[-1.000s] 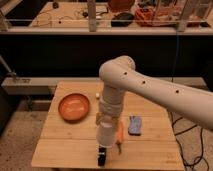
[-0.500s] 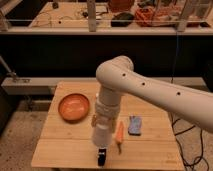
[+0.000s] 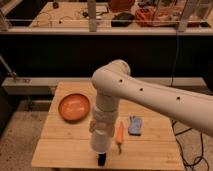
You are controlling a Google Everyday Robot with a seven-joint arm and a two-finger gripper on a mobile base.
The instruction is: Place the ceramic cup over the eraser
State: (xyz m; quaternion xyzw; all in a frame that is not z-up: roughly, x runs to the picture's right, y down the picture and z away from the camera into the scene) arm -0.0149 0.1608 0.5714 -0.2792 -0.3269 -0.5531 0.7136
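Camera view: eraser (image 3: 102,160) under gripper's (image 3: 101,131) cup (image 3: 101,142)

**No readable text in your view.**
You will find no lettering, label, brand, number or sign on the ceramic cup (image 3: 101,143), the eraser (image 3: 102,160), the orange bowl (image 3: 74,107), the blue-and-white item (image 3: 134,125), the wooden table (image 3: 60,149) or the arm (image 3: 150,95). The clutter on the shelf (image 3: 70,21) at 12 o'clock is not legible. The gripper (image 3: 101,132) is at 6 o'clock, near the table's front edge. The cup is at its end, just above the eraser.
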